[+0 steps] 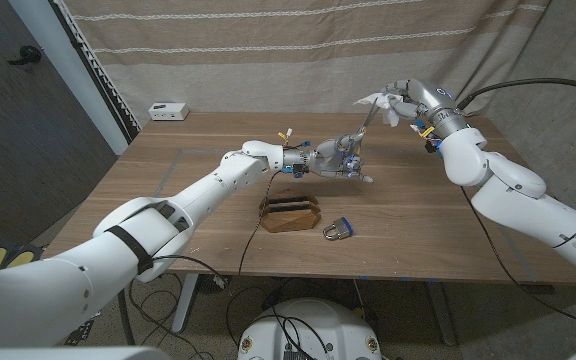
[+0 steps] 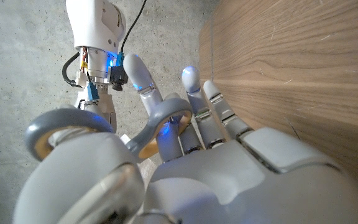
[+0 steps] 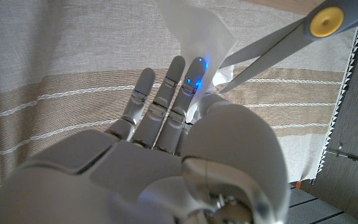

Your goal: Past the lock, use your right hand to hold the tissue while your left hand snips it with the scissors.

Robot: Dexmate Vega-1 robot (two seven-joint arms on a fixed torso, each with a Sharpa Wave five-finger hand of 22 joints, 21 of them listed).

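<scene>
White tissue [image 1: 378, 100] held up high over the far right part of the wooden bench [image 1: 418, 230], pinched in the right hand [image 1: 400, 103]. Seen also from the right wrist, tissue [image 3: 194, 31] sticking up past the fingers [image 3: 166, 99], with both scissor blades [image 3: 266, 53] open around its edge. Scissors [image 1: 353, 140] gripped by the left hand [image 1: 330, 158], grey loops [image 2: 160, 124] around its fingers, tips reaching up to the tissue. Nearer the front, a small wooden holder [image 1: 290, 213] on the bench, and just beside it a padlock [image 1: 337, 230] with a blue body. Back left, a little white box [image 1: 169, 111]. No readable words anywhere.
</scene>
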